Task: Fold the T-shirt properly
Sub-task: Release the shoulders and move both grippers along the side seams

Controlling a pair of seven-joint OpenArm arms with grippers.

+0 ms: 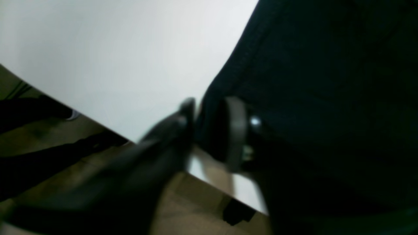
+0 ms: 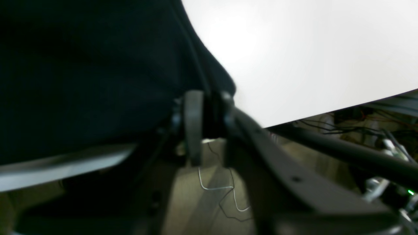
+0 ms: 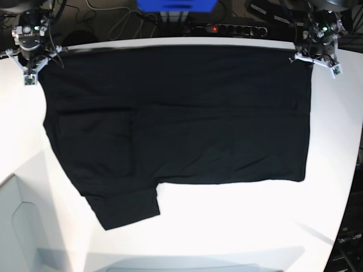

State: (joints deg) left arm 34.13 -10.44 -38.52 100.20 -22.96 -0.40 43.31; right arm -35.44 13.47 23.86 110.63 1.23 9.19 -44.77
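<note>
The black T-shirt [image 3: 181, 113] lies spread flat on the white table [image 3: 227, 226], with one sleeve [image 3: 127, 204] sticking out toward the near left. Its far edge runs along the table's back edge. My left gripper [image 3: 313, 56] sits at the shirt's far right corner. In the left wrist view its fingers [image 1: 235, 130] stand apart, and the shirt's hem [image 1: 209, 94] lies below them. My right gripper [image 3: 28, 62] is at the far left corner. In the right wrist view the right gripper [image 2: 210, 114] has parted fingers and the shirt's corner [image 2: 222, 85] below them.
A power strip [image 3: 227, 28] with a red light, a blue object [image 3: 176, 5] and cables lie behind the table. A pale grey panel [image 3: 17, 226] stands at the near left. Floor and wires [image 2: 222, 189] show below the table edge [image 2: 326, 111].
</note>
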